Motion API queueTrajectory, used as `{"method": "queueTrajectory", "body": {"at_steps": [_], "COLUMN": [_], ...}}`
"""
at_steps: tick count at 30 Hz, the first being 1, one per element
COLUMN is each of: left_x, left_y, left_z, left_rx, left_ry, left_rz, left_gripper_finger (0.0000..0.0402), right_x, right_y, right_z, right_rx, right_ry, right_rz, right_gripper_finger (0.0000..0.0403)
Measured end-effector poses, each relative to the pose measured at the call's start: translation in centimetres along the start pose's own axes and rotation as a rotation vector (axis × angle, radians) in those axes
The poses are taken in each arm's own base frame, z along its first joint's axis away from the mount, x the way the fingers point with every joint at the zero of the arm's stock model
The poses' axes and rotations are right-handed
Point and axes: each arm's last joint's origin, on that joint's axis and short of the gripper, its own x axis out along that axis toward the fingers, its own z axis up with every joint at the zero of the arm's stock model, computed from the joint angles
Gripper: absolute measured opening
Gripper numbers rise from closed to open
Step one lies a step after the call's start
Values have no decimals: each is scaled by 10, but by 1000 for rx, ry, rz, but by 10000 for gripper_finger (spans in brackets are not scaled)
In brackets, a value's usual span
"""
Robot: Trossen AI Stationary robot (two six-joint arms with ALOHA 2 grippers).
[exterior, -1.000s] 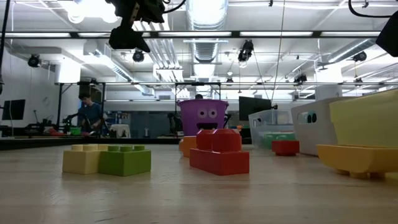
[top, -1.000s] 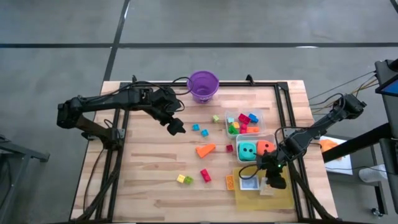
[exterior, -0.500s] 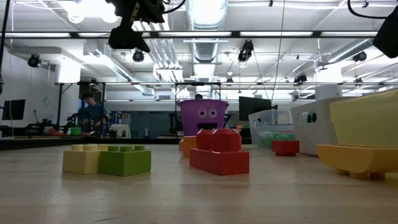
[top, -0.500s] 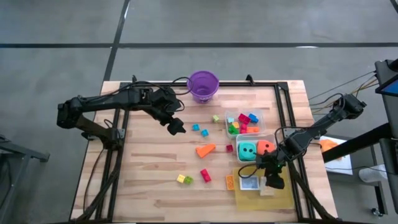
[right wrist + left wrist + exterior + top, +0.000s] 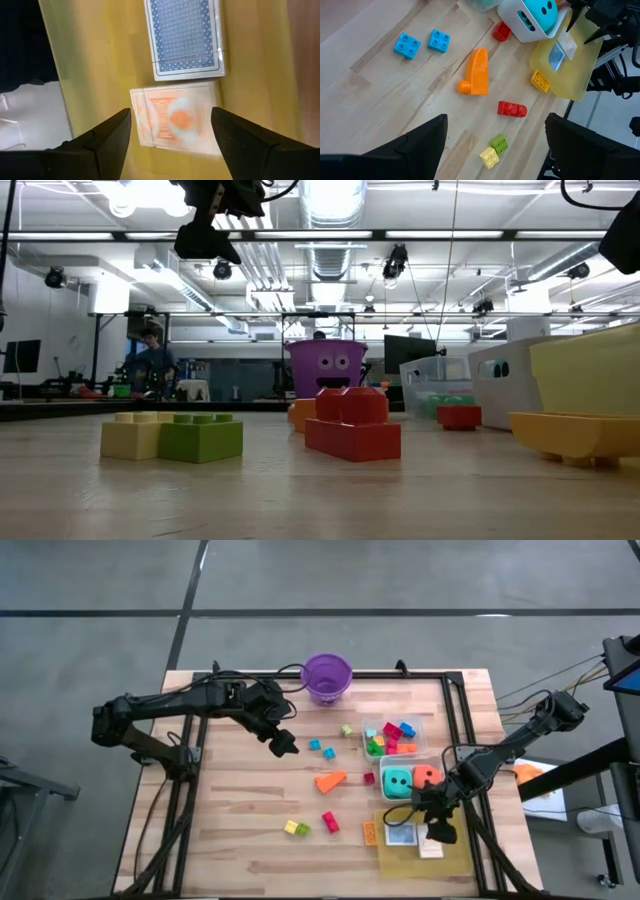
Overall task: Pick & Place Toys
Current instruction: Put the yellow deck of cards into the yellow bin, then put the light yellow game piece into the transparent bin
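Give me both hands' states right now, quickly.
Left hand: open, empty, hovering above the table's loose blocks.
Right hand: open over the yellow tray, holding nothing; the orange card lies flat between its fingers.

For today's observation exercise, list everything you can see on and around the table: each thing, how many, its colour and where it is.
Purple plastic bucket: one, table's far edge.
Small clear tub: one, holds mixed small blocks.
White tub: one, holds teal and orange dice.
Yellow tray: one, near right corner, holds two card decks.
Orange wedge: one, table centre.
Blue blocks: two, beside left gripper.
Red blocks: two, one near edge, one beside white tub.
Yellow-green block pair: one, near edge.
Left gripper: open, above table.
Right gripper: open, over tray.
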Motion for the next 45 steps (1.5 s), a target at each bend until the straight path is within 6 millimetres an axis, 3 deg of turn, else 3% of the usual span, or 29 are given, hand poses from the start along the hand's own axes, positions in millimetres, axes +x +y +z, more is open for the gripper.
{"method": "queueTrajectory", "body": {"at_steps": [12, 19, 26, 36, 40, 45], "left_x": [0, 7, 34, 88, 115, 153], "left_y": [0, -11, -47, -99, -107, -101], "left_z": [0, -13, -50, -136, -155, -165], "left_rx": [-1, -27, 148, 863, 987, 1042], "left_ry": [3, 41, 94, 184, 200, 282], "left_rz": [2, 35, 98, 166, 177, 215], "left_gripper_finger": [324, 324, 324, 324, 324, 324], "right_x": [0, -10, -29, -45, -48, -49], "right_y": [0, 15, 42, 62, 67, 68], "right_z": [0, 9, 19, 31, 35, 36], "right_rx": [-5, 62, 8, -16, -7, 23], "right_ry": [-4, -64, -227, -442, -529, -558], "right_rz": [-8, -1, 16, 41, 61, 73], "right_gripper_finger": [267, 267, 267, 267, 267, 267]}}
